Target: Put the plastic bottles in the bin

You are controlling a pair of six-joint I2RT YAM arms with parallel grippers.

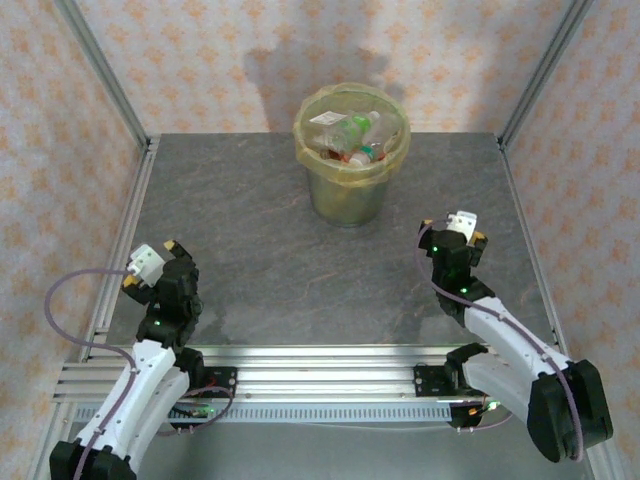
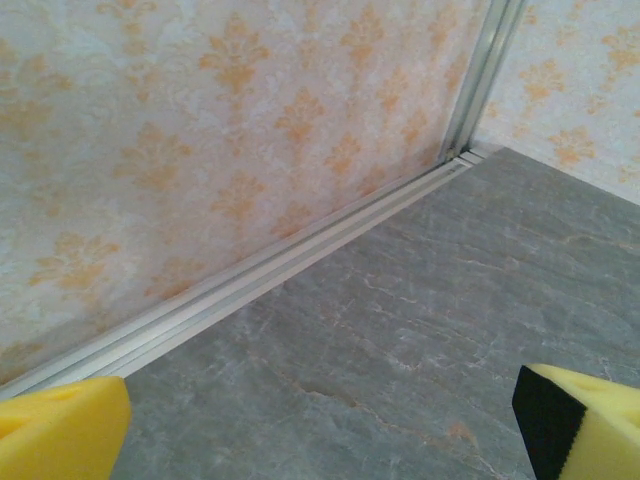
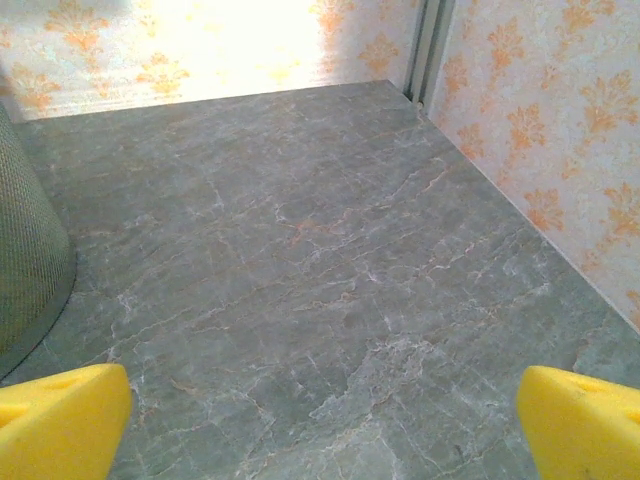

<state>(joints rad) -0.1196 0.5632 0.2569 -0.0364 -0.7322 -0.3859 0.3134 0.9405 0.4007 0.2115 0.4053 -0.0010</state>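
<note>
Both wide, empty: left gripper [image 1: 150, 263] and right gripper [image 1: 455, 231] flank the table [image 1: 270, 270] near its side edges.

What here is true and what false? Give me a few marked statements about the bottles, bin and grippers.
1. The plastic bottles lie inside the bin. True.
2. The bin lies tipped over. False: it stands upright.
3. The left gripper grips a bottle. False: it is open and empty.
4. The right gripper is open. True.
5. The bin stands at the near edge. False: it stands far back on the table.
</note>
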